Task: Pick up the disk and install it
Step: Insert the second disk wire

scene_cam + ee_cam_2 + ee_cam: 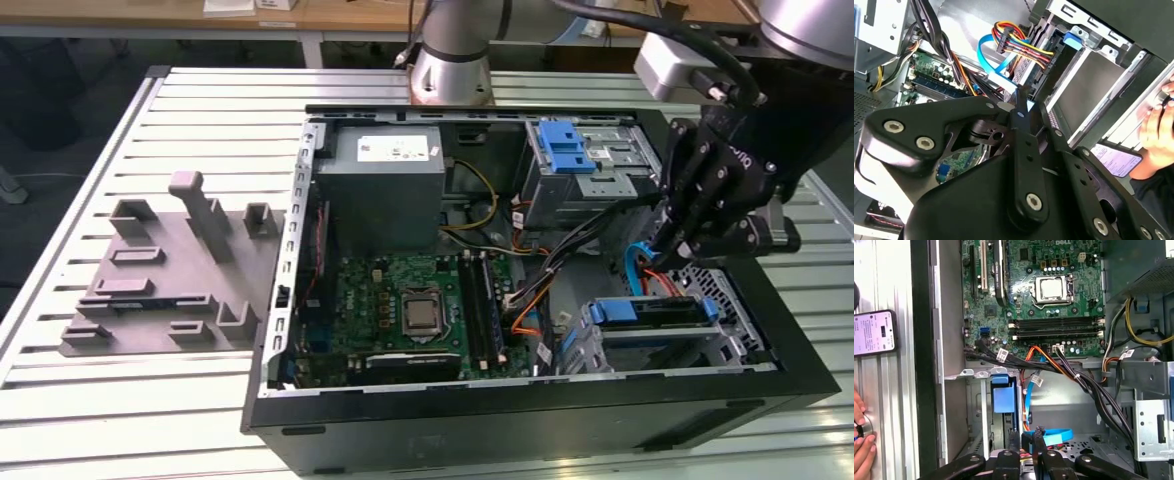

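While the open computer case [534, 405] is lying on its side on the slatted counter [80, 400], it is holding a green motherboard [400, 300] in the middle, a grey power supply [387, 180] towards the far end, and a metal drive cage [594, 185] topped by a blue latch [571, 148] at the exterior view's right. Nearer the camera on that same side, a second metal bay [727, 335] is carrying the disk [650, 312]. Its blue carrier is sitting inside the bay, and in the first wrist view the disk [1004, 399] is showing edge-on between the bay's walls.

The gripper [663, 258] is hanging inside the case just above and beside that bay, apart from the disk. The gripper is slightly open.

A flat blue cable [634, 265] is curling right next to the gripper, and in the first wrist view this blue cable [1054, 436] is lying just beside the gripper [1025, 437]. A bundle of black cables [1079, 380] and orange wires is crossing the gap between motherboard and bay, crowding the space around the gripper.

Outside the case, a grey moulded fixture [160, 280] is sitting on the counter at the exterior view's left. In the first wrist view a person's hand [861, 440] is resting on the counter near a phone [874, 332].
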Controlling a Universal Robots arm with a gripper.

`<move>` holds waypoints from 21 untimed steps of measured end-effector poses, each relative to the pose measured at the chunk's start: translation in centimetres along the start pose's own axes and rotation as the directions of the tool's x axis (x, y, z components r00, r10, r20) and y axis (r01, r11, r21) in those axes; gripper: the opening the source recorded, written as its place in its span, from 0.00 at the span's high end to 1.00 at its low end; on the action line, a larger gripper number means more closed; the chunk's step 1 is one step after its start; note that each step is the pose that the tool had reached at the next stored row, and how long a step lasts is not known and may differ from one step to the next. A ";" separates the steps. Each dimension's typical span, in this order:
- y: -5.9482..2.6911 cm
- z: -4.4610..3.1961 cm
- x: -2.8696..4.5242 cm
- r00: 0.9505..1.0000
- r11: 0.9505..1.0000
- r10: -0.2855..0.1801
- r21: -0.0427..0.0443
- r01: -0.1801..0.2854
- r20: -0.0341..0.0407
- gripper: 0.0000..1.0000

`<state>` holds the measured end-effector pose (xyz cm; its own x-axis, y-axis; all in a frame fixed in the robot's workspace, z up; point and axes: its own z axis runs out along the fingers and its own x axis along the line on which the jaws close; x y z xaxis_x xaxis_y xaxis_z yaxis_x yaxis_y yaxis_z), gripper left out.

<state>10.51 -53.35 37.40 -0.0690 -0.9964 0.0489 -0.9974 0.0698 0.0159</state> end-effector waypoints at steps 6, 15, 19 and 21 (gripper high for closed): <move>0.00 0.52 -0.08 1.000 1.000 -0.001 0.000 0.001 0.000 0.75; -0.01 1.10 -0.14 1.000 1.000 -0.003 0.000 0.003 0.000 0.75; -0.02 1.44 -0.16 1.000 1.000 -0.004 0.000 0.004 0.000 0.76; -0.02 1.61 -0.17 1.000 1.000 -0.004 0.000 0.004 0.000 0.83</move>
<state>10.51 -53.26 35.78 -0.0650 -0.9967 0.0491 -0.9977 0.0658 0.0158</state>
